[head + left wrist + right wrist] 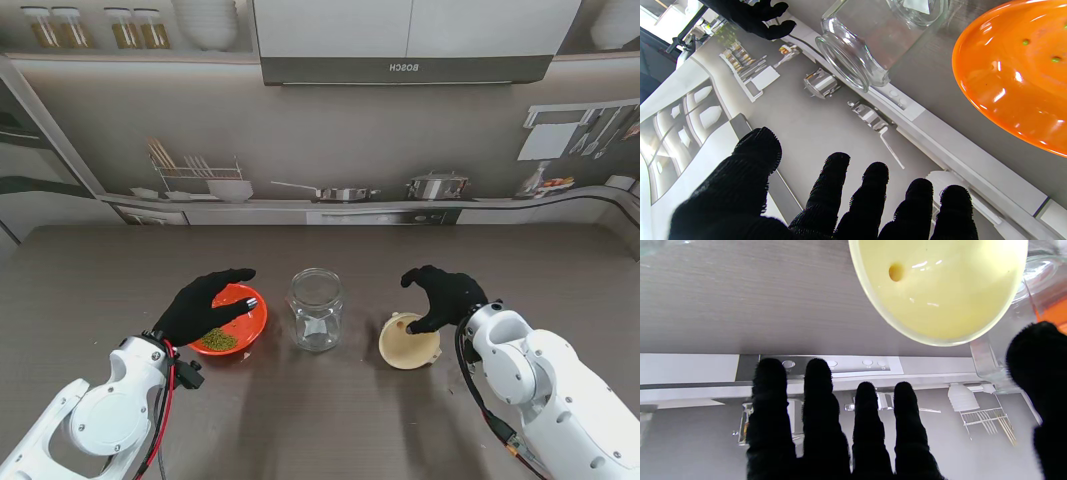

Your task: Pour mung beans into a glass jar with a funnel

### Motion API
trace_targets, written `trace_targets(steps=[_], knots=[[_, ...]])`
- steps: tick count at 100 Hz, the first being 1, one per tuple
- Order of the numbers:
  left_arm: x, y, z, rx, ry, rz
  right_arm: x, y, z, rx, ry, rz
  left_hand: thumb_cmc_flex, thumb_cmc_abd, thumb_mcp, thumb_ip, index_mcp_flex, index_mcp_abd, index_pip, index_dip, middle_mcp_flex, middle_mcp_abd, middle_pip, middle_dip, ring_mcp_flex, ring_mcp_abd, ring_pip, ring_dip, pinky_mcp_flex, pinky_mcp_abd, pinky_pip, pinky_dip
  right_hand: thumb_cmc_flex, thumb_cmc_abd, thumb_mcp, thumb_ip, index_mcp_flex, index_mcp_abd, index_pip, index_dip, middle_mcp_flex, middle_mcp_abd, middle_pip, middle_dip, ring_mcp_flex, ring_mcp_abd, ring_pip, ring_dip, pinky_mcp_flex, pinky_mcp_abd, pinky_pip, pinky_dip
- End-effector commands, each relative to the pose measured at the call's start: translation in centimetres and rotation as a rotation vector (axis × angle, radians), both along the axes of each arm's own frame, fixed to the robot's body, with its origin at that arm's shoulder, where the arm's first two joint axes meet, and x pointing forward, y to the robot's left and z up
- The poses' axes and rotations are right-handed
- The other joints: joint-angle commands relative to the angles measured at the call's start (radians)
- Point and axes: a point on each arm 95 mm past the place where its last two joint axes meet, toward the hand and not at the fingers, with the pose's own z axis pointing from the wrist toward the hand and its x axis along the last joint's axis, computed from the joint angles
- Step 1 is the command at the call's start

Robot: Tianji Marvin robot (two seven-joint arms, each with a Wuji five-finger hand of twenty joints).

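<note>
Two spread hands, right hand point(443, 296) over funnel point(408, 342), left hand point(205, 305) over bowl point(245, 318)

A dark grey wood-grain table point(120, 280) carries three things in a row across its middle. An orange bowl point(247, 325) with mung beans point(218, 340) sits on the left, a clear glass jar point(316, 309) stands upright at centre, and a cream funnel point(408, 345) rests on the right.

Glass jar point(316, 309) between orange bowl point(240, 322) and funnel point(408, 342); left hand point(207, 305), right hand point(441, 296) spread, empty.
</note>
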Motion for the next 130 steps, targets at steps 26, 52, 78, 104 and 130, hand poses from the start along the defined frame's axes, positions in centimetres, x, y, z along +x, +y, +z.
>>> trace_targets(steps=[26,52,78,104,130], knots=[[-0.1,-0.3,0.0,0.0,0.017,-0.016,0.6,1.0,-1.6,-0.032,0.032,0.034,0.006,0.028,-0.011,0.014,0.008,0.003,0.003,0.0,0.005,0.004,-0.002,0.011,0.004,0.005,-0.007,-0.004,-0.004,-0.009,0.0,0.018,-0.026,-0.04,0.04,-0.009,-0.012,0.021,0.033,-0.036,-0.019,0.013,0.01,0.002,0.027,-0.009,0.004,0.002,0.008,-0.02,-0.002,-0.013],[-0.2,-0.3,0.0,0.002,0.023,-0.018,2.1,1.6,-2.5,-0.066,0.055,0.051,0.007,0.029,-0.011,0.015,0.012,0.003,0.004,0.0,0.007,0.005,-0.001,0.011,0.005,0.006,-0.007,-0.004,-0.003,-0.009,0.001,0.018,0.025,-0.042,0.058,0.005,0.043,0.014,0.071,-0.034,0.066,0.005,0.037,0.006,0.087,-0.012,0.036,0.012,0.048,-0.03,0.036,-0.01],[-0.2,-0.3,0.0,0.001,0.031,-0.017,3.5,2.2,-3.5,-0.068,0.098,0.065,0.007,0.031,-0.011,0.015,0.013,0.003,0.005,0.0,0.009,0.006,-0.001,0.011,0.007,0.005,-0.006,-0.003,-0.003,-0.008,0.001,0.018,0.15,0.0,0.113,0.026,0.24,0.01,0.204,0.013,0.322,-0.056,0.121,0.073,0.306,-0.081,0.199,0.095,0.206,-0.09,0.229,-0.007],[-0.2,-0.3,0.0,-0.004,0.036,-0.014,4.3,2.7,-4.0,-0.055,0.129,0.079,0.007,0.036,-0.012,0.014,0.016,0.007,0.005,0.0,0.011,0.01,-0.001,0.011,0.008,0.007,-0.006,-0.004,-0.002,-0.008,0.001,0.018,0.305,0.081,0.131,-0.144,0.435,-0.064,0.465,-0.178,0.689,-0.096,0.199,0.256,0.572,-0.183,0.457,0.228,0.402,-0.164,0.481,-0.041],[-0.2,-0.2,0.0,-0.01,0.039,-0.007,4.6,2.7,-2.6,0.017,0.154,0.073,0.008,0.043,-0.015,0.014,0.021,0.01,0.006,0.001,0.012,0.013,-0.002,0.011,0.009,0.009,-0.006,-0.004,-0.003,-0.006,0.001,0.019,0.364,0.134,0.193,-0.158,0.587,-0.059,0.538,-0.179,0.969,-0.104,0.297,0.363,0.652,-0.27,0.984,0.454,0.68,-0.319,0.693,0.012]])
